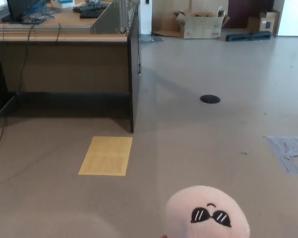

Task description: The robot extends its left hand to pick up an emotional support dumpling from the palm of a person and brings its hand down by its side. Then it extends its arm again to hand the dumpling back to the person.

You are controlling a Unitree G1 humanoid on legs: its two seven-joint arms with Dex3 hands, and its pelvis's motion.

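Peeking up from the bottom edge of the head view, the emotional support dumpling (207, 214) shows only its rounded pale pink top and a stitched face with dark sunglasses; its lower part is cut off by the frame, so what holds it up cannot be seen. A tiny sliver at its lower left is too small to identify. Neither robot hand shows, so whether their fingers are apart or together cannot be told. Beyond the dumpling stretches a beige floor (213, 148) with a yellow rectangular patch (106, 155), a dark round floor plate (210, 99) and a grey taped patch (290, 151) at the right edge. A wooden table (64, 59) stands at upper left, carrying a keyboard (92, 9) and cables. Open cardboard boxes (201, 24) sit against the far wall.
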